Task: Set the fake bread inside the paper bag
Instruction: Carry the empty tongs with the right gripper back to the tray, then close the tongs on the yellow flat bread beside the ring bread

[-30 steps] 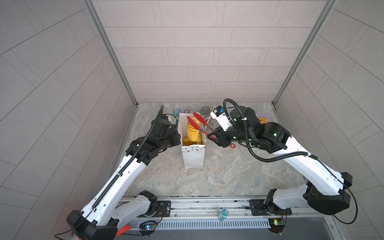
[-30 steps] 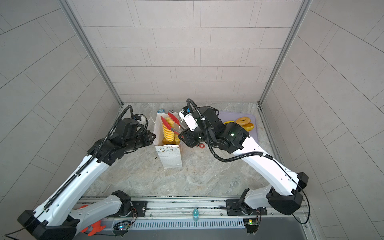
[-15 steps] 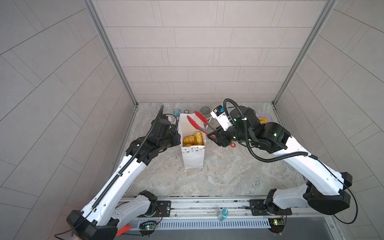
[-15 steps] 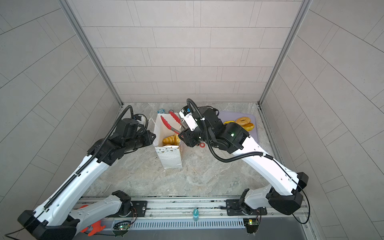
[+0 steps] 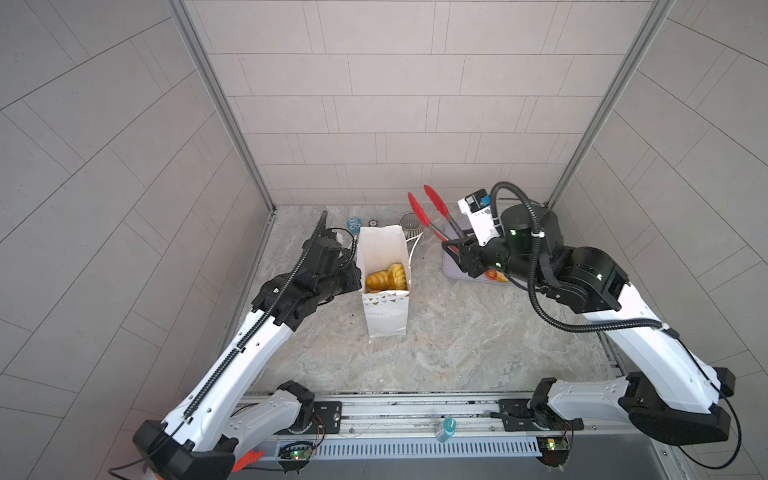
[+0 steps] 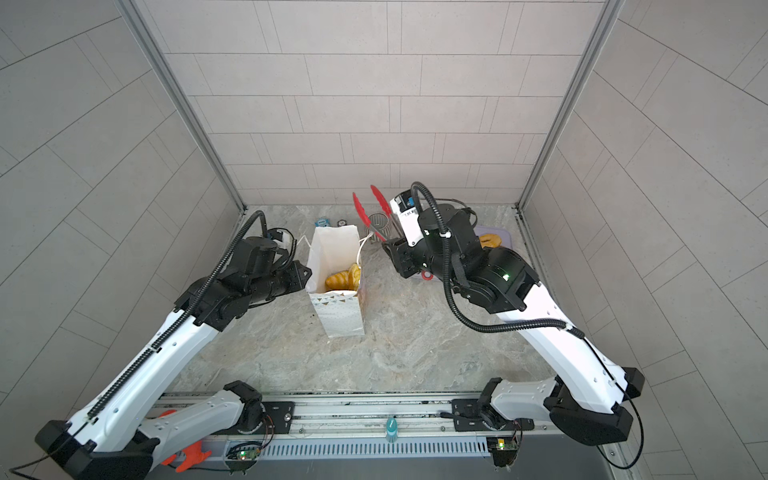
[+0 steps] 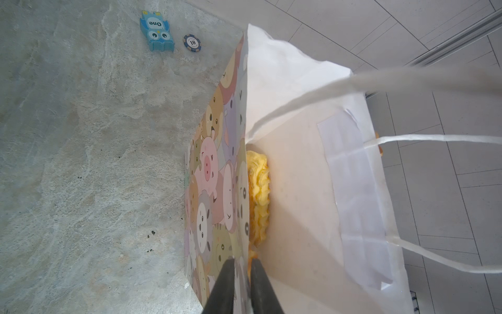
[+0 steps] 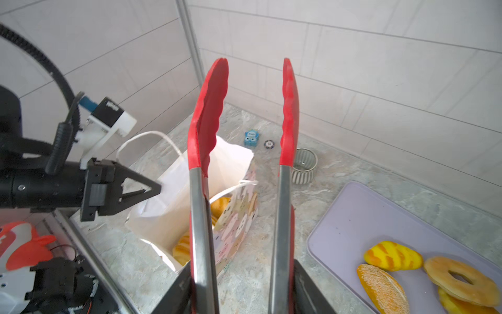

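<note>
Two black fingers (image 7: 221,285) of the left gripper (image 7: 242,265) are pressed together on the printed side wall of the paper bag (image 5: 384,316), one inside and one outside, holding its mouth open and the bag upright on the table (image 5: 457,345). The right gripper (image 8: 243,285) is clamped on the metal handles of the tongs (image 8: 282,190). The red tips of the tongs stand apart with nothing between them, raised above the table between the bag and the lilac tray (image 8: 380,214).

Part of the fake bread is in the bag: in both top views at least two golden pieces (image 5: 386,278) lie at the bottom, and the left wrist view shows a ridged yellow loaf (image 7: 259,195) against the inner wall. How many are underneath cannot be told.

On the tray, the right wrist view shows four pieces waiting: a striped yellow loaf (image 8: 392,257), a sesame bun (image 8: 380,289), a ring bagel (image 8: 461,280) and another yellow piece (image 8: 461,305) half hidden under the bagel.

Judging by this, the task is roughly midway. Each of the four must be picked up with the tongs and dropped into the bag, so the next step is likely a reach to the tray.
</note>
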